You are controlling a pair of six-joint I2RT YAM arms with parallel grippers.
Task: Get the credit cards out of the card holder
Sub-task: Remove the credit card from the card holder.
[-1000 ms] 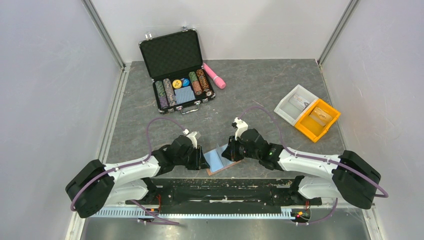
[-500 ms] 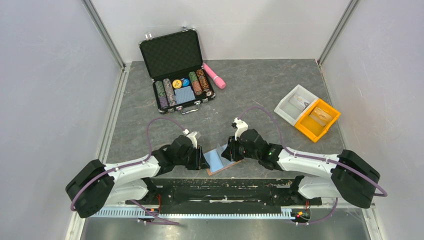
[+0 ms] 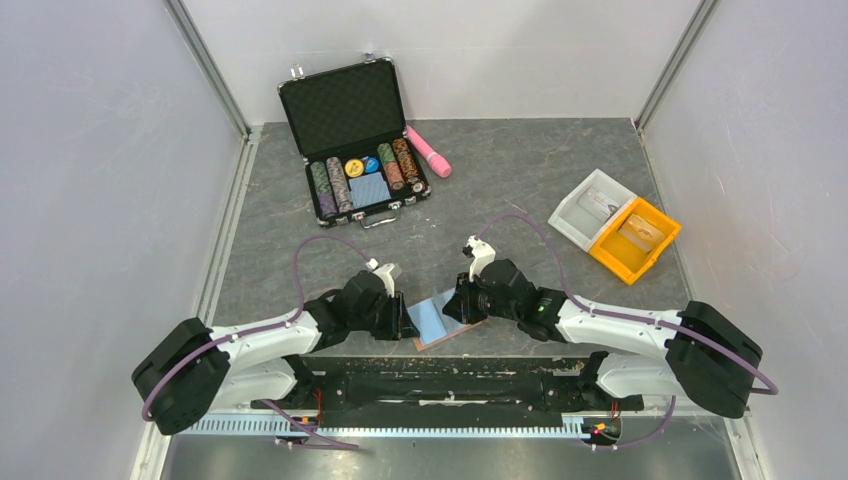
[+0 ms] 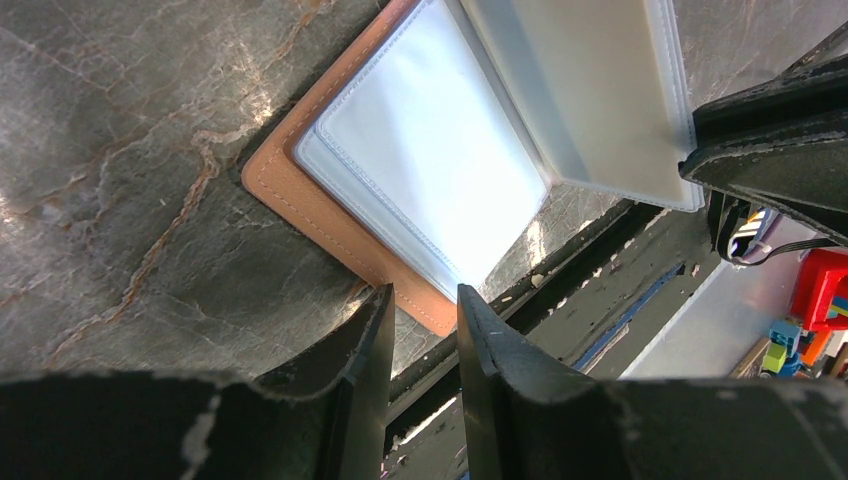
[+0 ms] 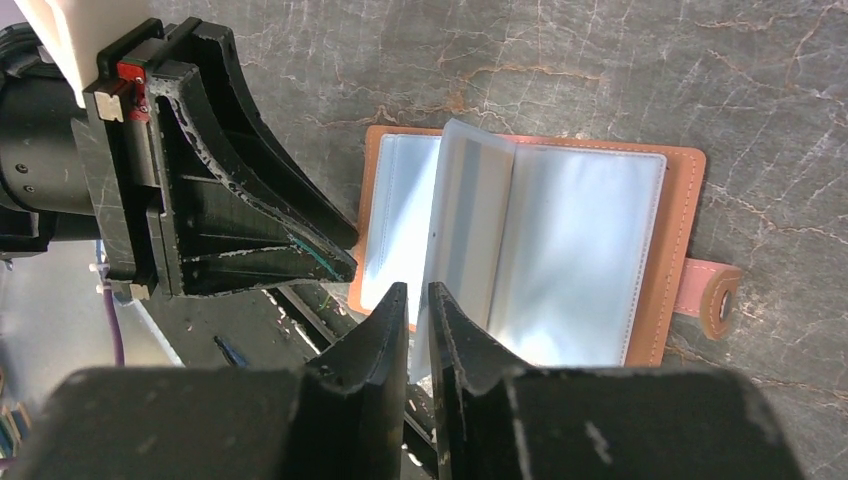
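Observation:
The card holder lies open near the table's front edge, its brown cover down, its pale blue sleeves up and its closing tab out to one side. One sleeve page stands lifted. My right gripper is shut on that page's lower edge and sits at the holder's right side. My left gripper hovers open at the holder's near corner, with nothing between its fingers. No credit cards show; the sleeves glare white.
An open black poker chip case stands at the back, with a pink cylinder beside it. A white bin and a yellow bin sit at the right. The black base rail runs just in front of the holder.

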